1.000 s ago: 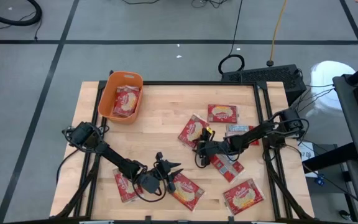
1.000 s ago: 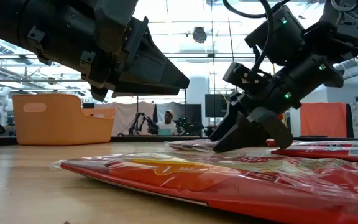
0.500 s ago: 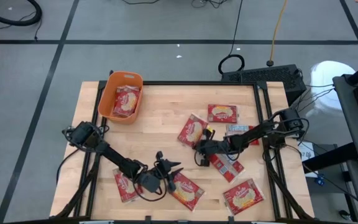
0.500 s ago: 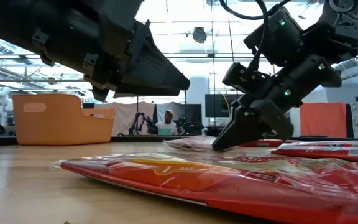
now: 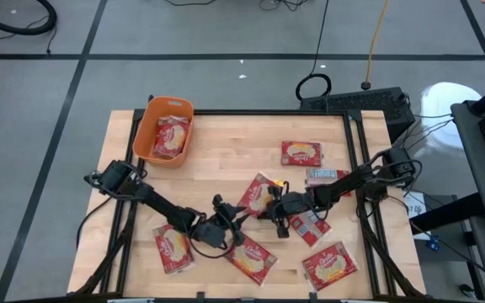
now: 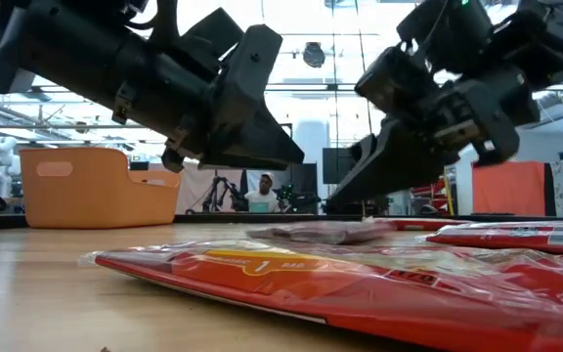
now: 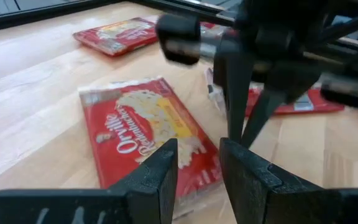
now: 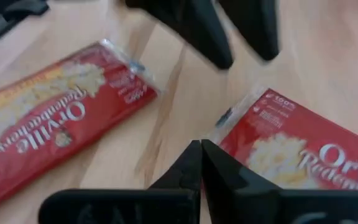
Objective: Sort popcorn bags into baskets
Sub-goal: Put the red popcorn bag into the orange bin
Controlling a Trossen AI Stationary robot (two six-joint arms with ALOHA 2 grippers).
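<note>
A wooden table [image 5: 217, 143] framed by a black rail stands on a grey floor marked with dark lines; in the low view a seated person [image 6: 263, 193] shows in the room far behind it. The orange basket [image 5: 151, 135] sits at the table's far left corner with a popcorn bag inside [image 5: 170, 137].

Taking the centre bag [image 5: 258, 191] as landmark: the left gripper [image 5: 241, 219] hovers just off its near-left edge, above the wood, its fingers [image 7: 159, 172] standing a narrow gap apart with nothing between them. In the left wrist view that bag lies just past the fingertips, not between them. The right gripper [image 5: 269, 206] is at the bag's near-right edge, facing the left one, its fingers [image 8: 194, 168] pressed together. In the right wrist view no bag is clamped between them; one bag's corner lies to each side of the tips on bare wood.

Another bag [image 5: 301, 153] lies far-right of the landmark bag, well apart. One bag [image 5: 252, 257] lies nearer the front edge, under the left arm's wrist. One more [image 5: 173, 250] lies front-left, and another [image 5: 330, 266] front-right. Bags [image 5: 311, 225] under the right arm show a silver-grey side.
</note>
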